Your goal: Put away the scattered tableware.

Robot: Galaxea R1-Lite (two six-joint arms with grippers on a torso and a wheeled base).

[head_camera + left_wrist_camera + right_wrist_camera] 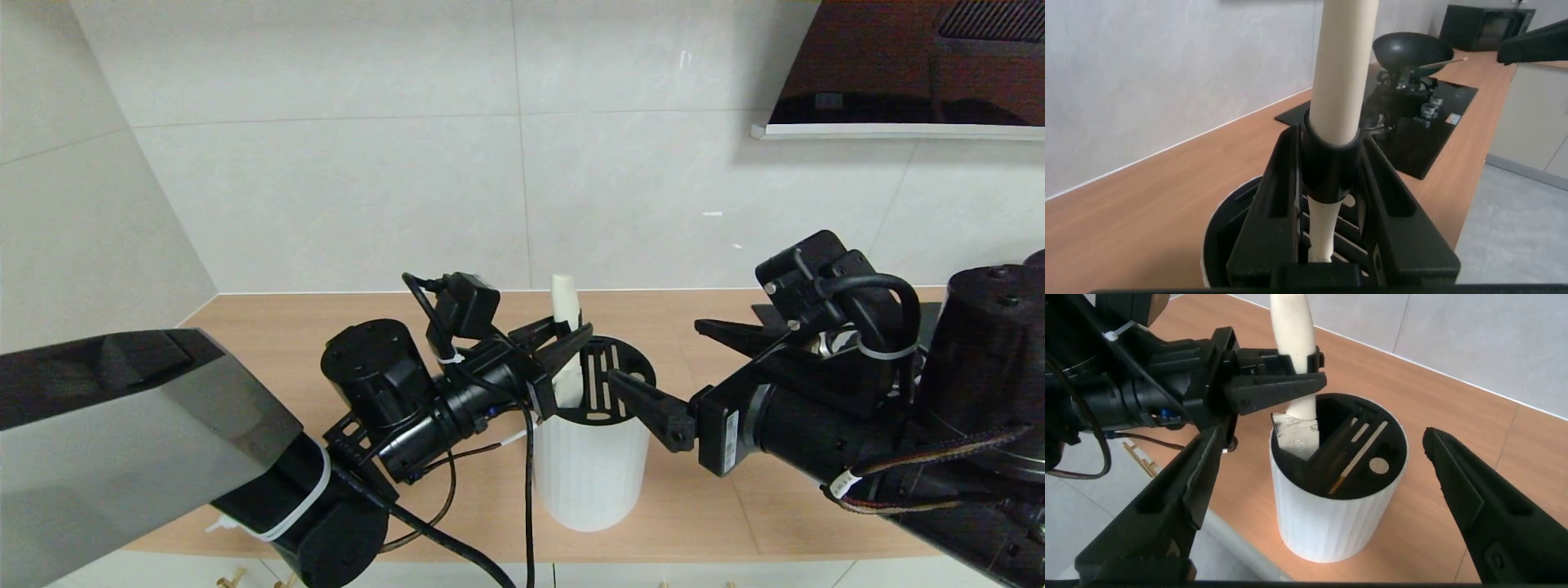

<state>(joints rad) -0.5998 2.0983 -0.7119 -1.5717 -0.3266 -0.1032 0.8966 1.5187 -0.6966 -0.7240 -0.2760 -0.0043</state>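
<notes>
Head view: white ribbed holder (pixel 589 474) stands near the table's (pixel 269 318) front edge. Left gripper (pixel 563 347) pinches a white utensil (pixel 565 300), lower end down in the holder's black slotted top.
Left wrist view: utensil (pixel 1343 73) clamped, near upright.
Right wrist view: right gripper (pixel 1323 441) spread wide, either side of the holder (pixel 1331 518), not touching.

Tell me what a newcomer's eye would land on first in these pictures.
First, the left gripper, shut on a cream-handled utensil held upright with its lower end inside the white ribbed holder, in the middle of the wooden counter. Next, the right gripper, open, on the holder's other side. A black wok sits on the stove farther along the counter.
</notes>
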